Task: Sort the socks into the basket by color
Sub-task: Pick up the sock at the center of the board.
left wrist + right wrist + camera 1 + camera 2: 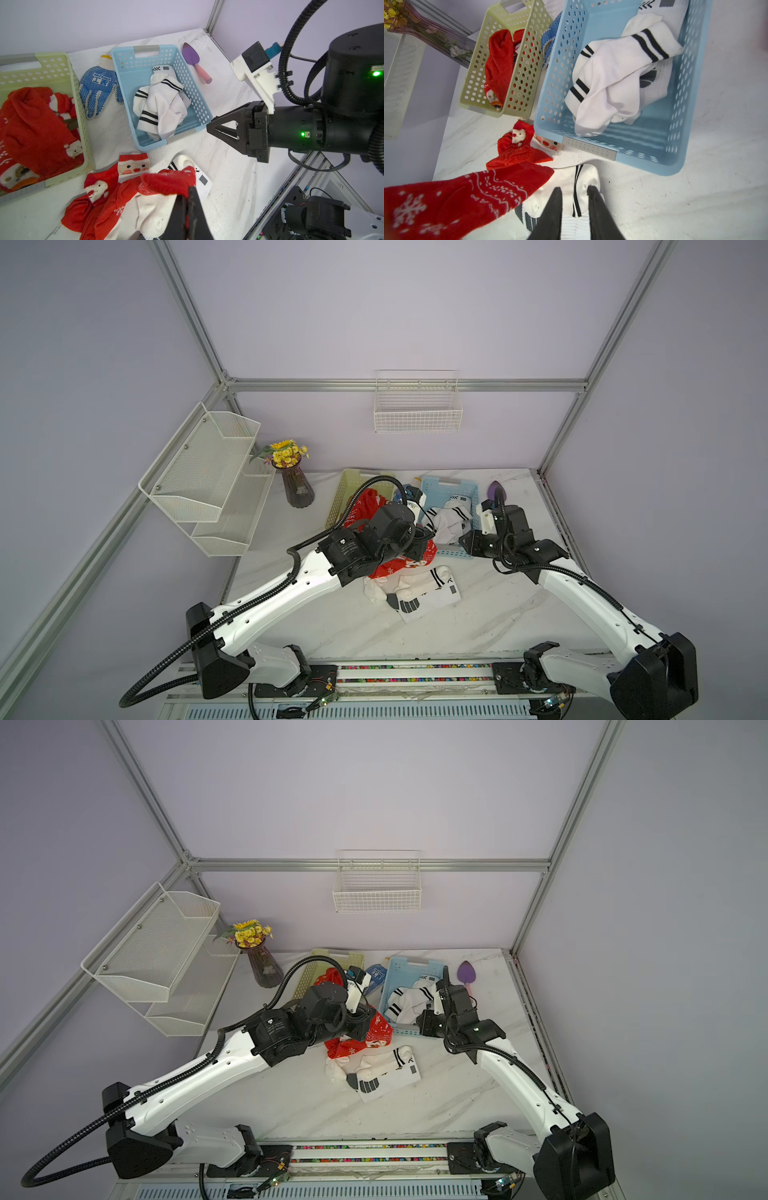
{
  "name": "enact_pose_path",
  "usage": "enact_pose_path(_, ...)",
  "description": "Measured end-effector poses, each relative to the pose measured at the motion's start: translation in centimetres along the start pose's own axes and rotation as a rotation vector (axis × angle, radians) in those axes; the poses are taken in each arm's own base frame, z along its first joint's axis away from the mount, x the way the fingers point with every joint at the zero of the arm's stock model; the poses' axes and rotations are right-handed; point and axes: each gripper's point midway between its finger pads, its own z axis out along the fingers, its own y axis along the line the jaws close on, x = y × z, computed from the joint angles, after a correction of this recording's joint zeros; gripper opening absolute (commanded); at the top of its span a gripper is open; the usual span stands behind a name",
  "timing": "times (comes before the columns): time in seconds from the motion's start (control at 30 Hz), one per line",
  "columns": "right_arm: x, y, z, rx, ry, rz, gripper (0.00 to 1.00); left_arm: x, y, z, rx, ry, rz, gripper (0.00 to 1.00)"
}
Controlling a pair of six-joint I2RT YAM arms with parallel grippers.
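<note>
Red sock [168,182] clamped by its edge in my left gripper [192,190], over the pile at 5 o'clock from yellow basket [81,124]. Right gripper [574,188] slightly apart, empty, above white sock [588,176]. Risk: red snags white, drags it into wrong basket.

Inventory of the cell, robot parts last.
yellow-green basket: one, back of table.
blue basket: one, beside it.
red socks: several, yellow-green basket and table.
white socks: several, blue basket and table.
glove: one, blue-dotted, between baskets.
trowel: one, purple, beside blue basket.
vase: one, dark, table corner.
mesh shelf: one, white, side wall.
wire basket: one, white, back wall.
left claw: shut on red sock.
right claw: open, pointing at white sock.
</note>
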Motion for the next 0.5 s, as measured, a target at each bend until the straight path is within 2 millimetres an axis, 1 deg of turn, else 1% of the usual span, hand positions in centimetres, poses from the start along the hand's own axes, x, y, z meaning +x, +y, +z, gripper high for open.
enact_pose_path(0.23,0.0,0.0,0.0,-0.001,-0.001,0.000,0.26,-1.7,1.6,-1.1,-0.059,-0.038,0.015,0.00)
enact_pose_path(0.5,0.0,0.0,0.1,-0.002,0.001,0.000,0.26,-4.1,5.0,-2.4,-0.142,-0.091,0.013,0.00)
